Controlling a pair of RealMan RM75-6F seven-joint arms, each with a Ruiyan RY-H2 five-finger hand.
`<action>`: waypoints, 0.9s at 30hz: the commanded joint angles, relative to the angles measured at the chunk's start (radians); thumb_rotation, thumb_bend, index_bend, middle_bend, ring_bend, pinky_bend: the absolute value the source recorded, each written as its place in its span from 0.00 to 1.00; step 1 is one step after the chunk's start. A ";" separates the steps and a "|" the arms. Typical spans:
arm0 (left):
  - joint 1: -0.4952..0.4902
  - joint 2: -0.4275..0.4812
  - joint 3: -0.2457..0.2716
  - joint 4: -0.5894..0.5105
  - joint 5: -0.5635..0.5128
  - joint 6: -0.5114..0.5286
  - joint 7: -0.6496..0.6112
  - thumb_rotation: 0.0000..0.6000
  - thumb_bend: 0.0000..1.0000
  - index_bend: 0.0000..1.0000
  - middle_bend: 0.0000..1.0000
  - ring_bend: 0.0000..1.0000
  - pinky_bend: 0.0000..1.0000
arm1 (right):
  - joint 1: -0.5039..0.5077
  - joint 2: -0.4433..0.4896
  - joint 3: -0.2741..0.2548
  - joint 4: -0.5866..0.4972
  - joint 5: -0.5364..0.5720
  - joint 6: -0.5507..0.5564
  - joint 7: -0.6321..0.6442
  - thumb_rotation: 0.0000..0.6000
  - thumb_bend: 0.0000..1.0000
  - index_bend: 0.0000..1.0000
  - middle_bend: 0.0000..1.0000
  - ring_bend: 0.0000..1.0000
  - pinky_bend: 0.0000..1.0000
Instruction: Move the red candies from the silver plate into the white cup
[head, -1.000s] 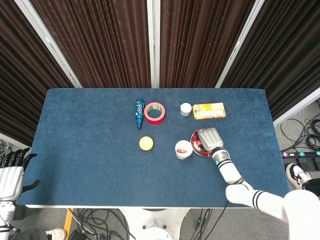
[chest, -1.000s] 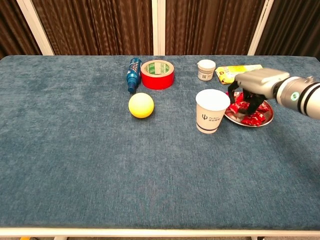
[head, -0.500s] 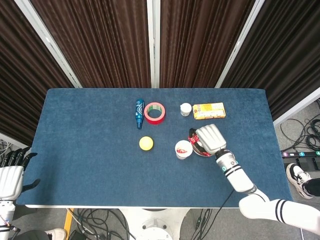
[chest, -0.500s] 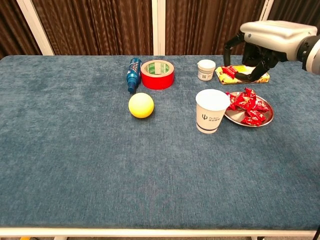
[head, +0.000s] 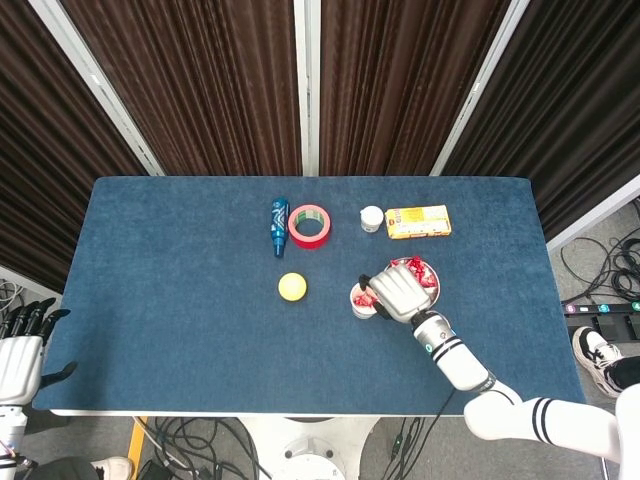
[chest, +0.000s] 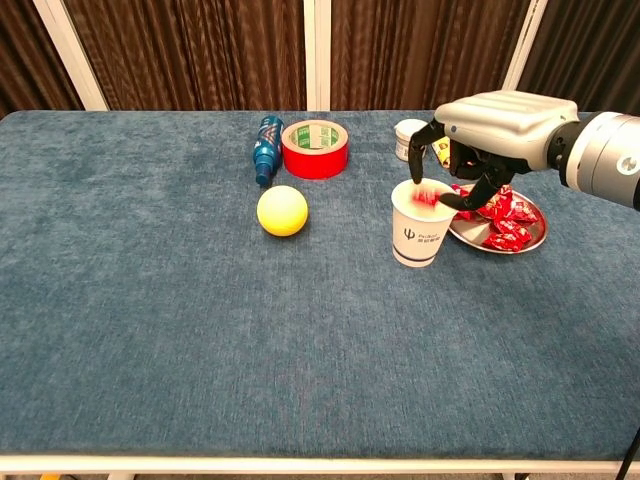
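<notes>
Here the right hand (chest: 480, 135) hangs over the mouth of the white cup (chest: 420, 236), fingers curled downward around a red candy (chest: 427, 197) that sits right at the rim; whether it actually pinches the candy I cannot tell. Just beyond the hand's far side, touching the cup, lies the silver plate (chest: 533, 238) with more red candies. The left hand (head: 22, 345) rests off the table edge, fingers apart, holding nothing.

This looks like a robot laboratory: a blue cloth-covered table (head: 180, 300) stands before dark brown pleated curtains (head: 200, 80), with loose black cables (head: 210, 440) on the grey floor below it.
</notes>
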 joint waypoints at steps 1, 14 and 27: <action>-0.002 0.001 0.000 0.000 0.000 -0.004 -0.002 1.00 0.00 0.29 0.22 0.12 0.13 | -0.002 0.001 0.001 -0.005 0.004 0.007 -0.002 1.00 0.06 0.34 1.00 1.00 1.00; -0.001 -0.002 -0.005 0.004 0.011 0.009 -0.012 1.00 0.00 0.29 0.22 0.12 0.13 | -0.006 -0.030 0.042 0.180 0.184 0.013 -0.061 1.00 0.10 0.42 1.00 1.00 1.00; -0.007 -0.001 -0.006 -0.003 0.003 -0.009 -0.001 1.00 0.00 0.29 0.22 0.12 0.13 | 0.077 -0.195 0.041 0.453 0.325 -0.122 -0.141 1.00 0.21 0.44 1.00 1.00 1.00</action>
